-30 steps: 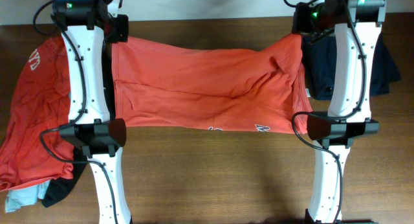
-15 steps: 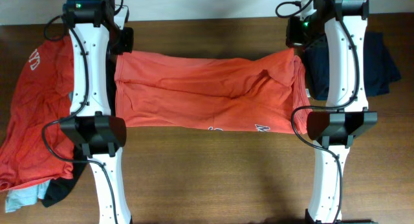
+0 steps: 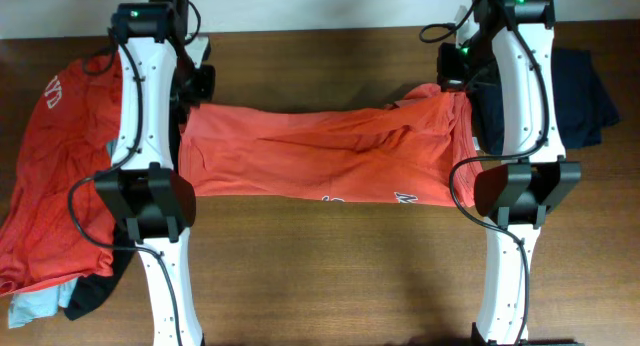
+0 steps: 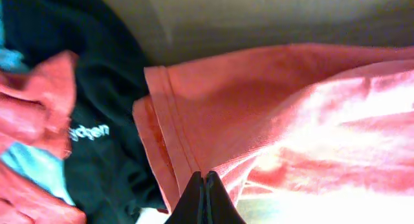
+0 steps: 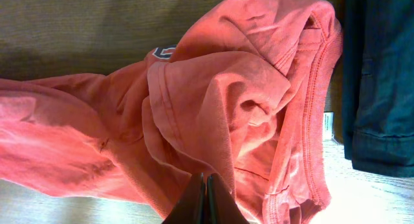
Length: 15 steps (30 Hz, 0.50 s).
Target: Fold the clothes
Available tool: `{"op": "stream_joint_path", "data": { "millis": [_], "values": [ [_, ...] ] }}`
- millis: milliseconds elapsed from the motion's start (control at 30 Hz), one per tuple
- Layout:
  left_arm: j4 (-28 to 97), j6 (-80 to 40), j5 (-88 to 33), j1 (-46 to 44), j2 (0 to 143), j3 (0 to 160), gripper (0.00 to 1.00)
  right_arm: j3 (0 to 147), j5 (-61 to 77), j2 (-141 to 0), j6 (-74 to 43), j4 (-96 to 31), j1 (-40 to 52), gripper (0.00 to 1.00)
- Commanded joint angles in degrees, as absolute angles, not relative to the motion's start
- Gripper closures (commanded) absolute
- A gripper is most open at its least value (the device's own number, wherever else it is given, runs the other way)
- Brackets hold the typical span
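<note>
An orange-red T-shirt (image 3: 320, 156) with white lettering at its near edge lies stretched across the table between the two arms. My left gripper (image 3: 192, 104) is shut on its far left hem (image 4: 194, 153). My right gripper (image 3: 455, 84) is shut on its far right edge, where the cloth bunches (image 5: 213, 120). The far edge is lifted and drawn over the shirt toward the near edge. More clothes lie at the left: an orange-red shirt (image 3: 50, 176), a black piece (image 3: 95, 291) and a pale grey-blue piece (image 3: 30, 308). A navy piece (image 3: 585, 96) lies at the right.
The brown wooden table (image 3: 330, 276) runs to a pale wall at the back. The left pile lies on the table's left side. The black garment with white lettering (image 4: 97, 133) lies just left of my left gripper; the navy piece (image 5: 378, 88) lies right of my right gripper.
Both grippers have moved toward the near edge, pulling the shirt's far edge over itself. The visible shirt has grown narrower front to back.
</note>
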<state>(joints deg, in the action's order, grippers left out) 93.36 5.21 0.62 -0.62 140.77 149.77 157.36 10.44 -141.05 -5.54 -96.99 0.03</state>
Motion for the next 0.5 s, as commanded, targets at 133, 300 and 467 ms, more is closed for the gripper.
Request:
{"op": "stream_joint_path", "data": {
  "millis": [133,300,467],
  "values": [
    [90.2,6.3,-0.2,-0.7,138.9,139.5,0.99,157.3,9.7,-140.6,-4.5,-97.3,0.0,0.96],
    [88.1,6.3,-0.2,-0.7,138.9,136.0,0.99,157.3,9.9,-140.6,-4.6,-97.3,0.0,0.96],
    [87.2,6.3,-0.2,-0.7,138.9,135.9,0.99,157.3,9.8,-139.1,-4.9,-97.3,0.0,0.96]
  ]
}}
